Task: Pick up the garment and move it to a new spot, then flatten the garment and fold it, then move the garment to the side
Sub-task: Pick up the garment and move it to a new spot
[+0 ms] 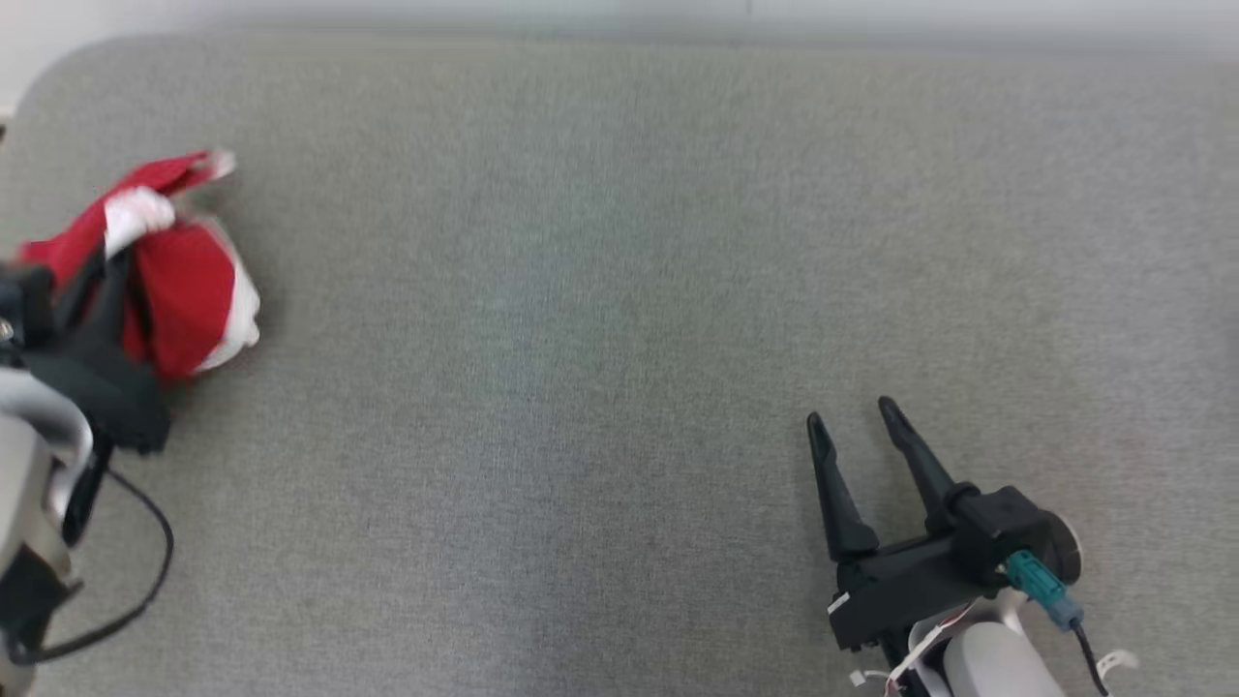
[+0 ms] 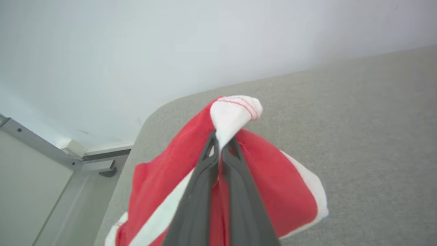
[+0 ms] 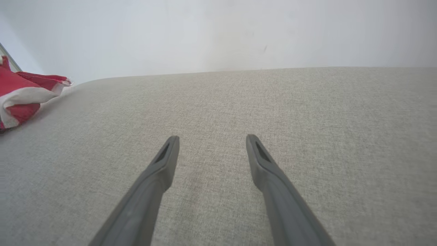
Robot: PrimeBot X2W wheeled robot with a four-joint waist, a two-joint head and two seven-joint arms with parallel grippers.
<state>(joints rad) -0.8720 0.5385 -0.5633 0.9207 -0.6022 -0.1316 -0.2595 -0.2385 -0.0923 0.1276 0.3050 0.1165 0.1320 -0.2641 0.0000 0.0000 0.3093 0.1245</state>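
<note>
Left fingers [image 2: 201,184] clamp a white edge of the red garment [image 2: 273,177] (a grip for lifting it off the table [image 1: 619,290]); right fingers [image 3: 160,177] rest apart, empty

**Camera Placement: Three Views**

Head view looks steeply down on the grey fabric-covered desk [image 1: 619,290] from above its near edge. Left wrist view sits close behind its fingers [image 2: 194,198], facing the desk's far-left corner and the wall [image 2: 170,51]. Right wrist view runs low over the desk, facing far toward the wall. All three share the red-and-white garment [image 1: 184,290] at left.
</note>
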